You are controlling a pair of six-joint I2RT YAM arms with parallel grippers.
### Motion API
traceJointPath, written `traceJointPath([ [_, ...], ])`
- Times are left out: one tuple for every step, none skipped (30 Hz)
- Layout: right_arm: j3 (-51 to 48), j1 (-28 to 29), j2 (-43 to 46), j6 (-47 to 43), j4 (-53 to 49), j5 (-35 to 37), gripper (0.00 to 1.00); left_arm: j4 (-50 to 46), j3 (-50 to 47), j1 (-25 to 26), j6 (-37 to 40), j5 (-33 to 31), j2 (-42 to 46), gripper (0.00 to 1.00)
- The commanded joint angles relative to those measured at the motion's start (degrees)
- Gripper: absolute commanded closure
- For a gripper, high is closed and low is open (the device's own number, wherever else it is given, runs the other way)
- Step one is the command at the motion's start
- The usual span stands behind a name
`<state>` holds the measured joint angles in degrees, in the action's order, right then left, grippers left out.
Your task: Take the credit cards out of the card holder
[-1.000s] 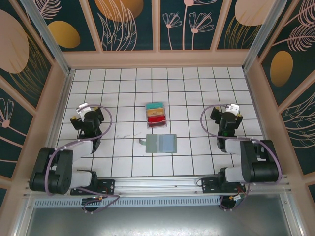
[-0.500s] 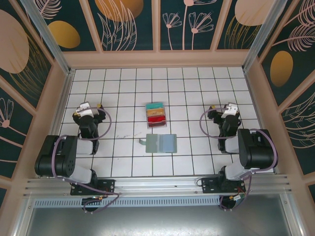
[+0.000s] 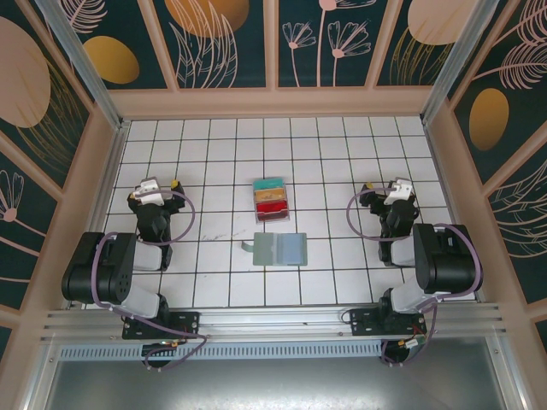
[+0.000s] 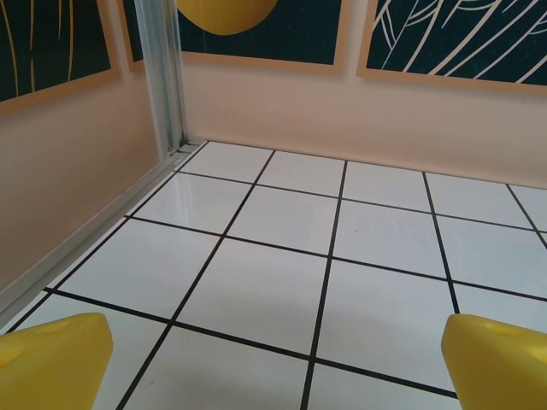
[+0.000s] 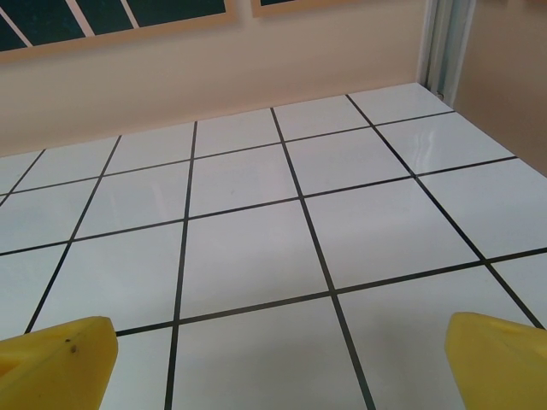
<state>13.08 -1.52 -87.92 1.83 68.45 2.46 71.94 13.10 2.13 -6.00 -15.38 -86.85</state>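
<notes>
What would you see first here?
The teal, tan and red stack in the clear tray at the middle of the table. Nearer the arms lies the open card holder, grey-green and light blue. The left gripper and right gripper hang open at either side.

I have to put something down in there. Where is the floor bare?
Bare tiles lie between the left claw and the clear tray, between that tray and the right claw, and along the back wall. The middle is crowded: the tray sits behind the card holder.
</notes>
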Motion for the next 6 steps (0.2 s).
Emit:
traceJointPath([
  [0.2,-0.1,-0.3,-0.7,3.2,-1.4,0.01,2.7,-0.5,-0.4,0.7,0.9,-0.3,0.01],
  [0.2,-0.2,-0.3,-0.7,3.2,-1.3,0.01,2.6,-0.3,-0.4,0.6,0.9,-0.3,0.01],
  [0.2,-0.1,-0.2,-0.7,3.2,-1.3,0.01,2.4,-0.3,-0.4,0.6,0.9,-0.3,0.01],
  [0.2,-0.1,-0.2,-0.8,3.2,-1.4,0.01,2.5,-0.3,-0.4,0.6,0.9,-0.3,0.01],
  [0.2,-0.1,-0.3,-0.8,3.2,-2.2,0.01,2.6,-0.4,-0.4,0.6,0.9,-0.2,0.01],
  [0.6,-0.8,-0.2,-1.5,2.5,-6.6,0.01,2.7,-0.5,-0.4,0.7,0.9,-0.2,0.01],
])
